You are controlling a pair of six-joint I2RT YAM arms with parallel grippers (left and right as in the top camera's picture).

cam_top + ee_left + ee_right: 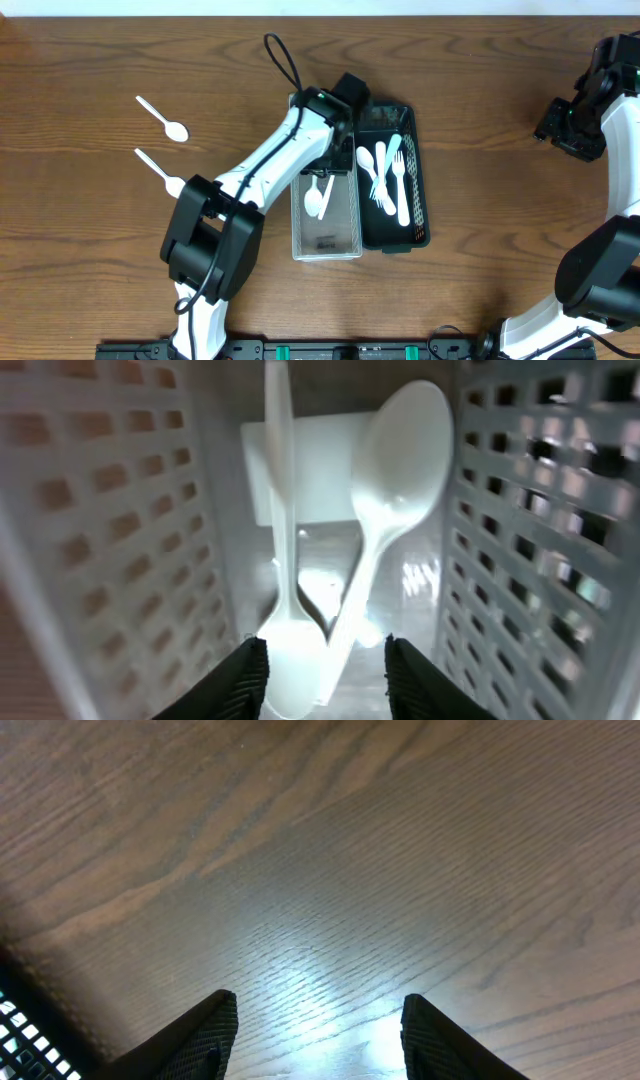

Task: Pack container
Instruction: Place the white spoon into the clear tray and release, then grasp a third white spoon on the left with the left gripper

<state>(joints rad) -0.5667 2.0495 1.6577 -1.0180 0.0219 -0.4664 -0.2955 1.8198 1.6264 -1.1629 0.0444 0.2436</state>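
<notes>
White perforated plastic fills the left wrist view: the walls of a basket (pixel 110 530) rise on both sides, and the left gripper (pixel 325 650) hangs low inside it with its black fingers set moderately apart, closed on nothing. Between and just beyond the fingertips lie two white plastic spoons on the basket floor, one spoon (pixel 405 450) with its bowl at the far end and its handle running back toward the gripper, the other spoon (pixel 290 660) reversed, with its bowl nearest the fingers; the first one's handle meets the other's bowl low down. Under them is a pale rectangular patch (pixel 320 485), perhaps a label, too blurred to read. From overhead the basket sits at the middle of the tabletop (pixel 480 200), touching a black tray (pixel 395 238) on its right side that holds a loose bunch of white forks and spoons (pixel 385 180). Well to the left, apart from both containers, two more loose spoons (pixel 160 116) (pixel 155 168) lie on the bare wood, roughly parallel, bowls pointing toward the containers. Farthest off, at the right edge, the right gripper (pixel 318 1010) hovers over bare tabletop with its fingers spread wide and nothing between them. Brown wood with strong grain and a soft glare patch covers everything else.
</notes>
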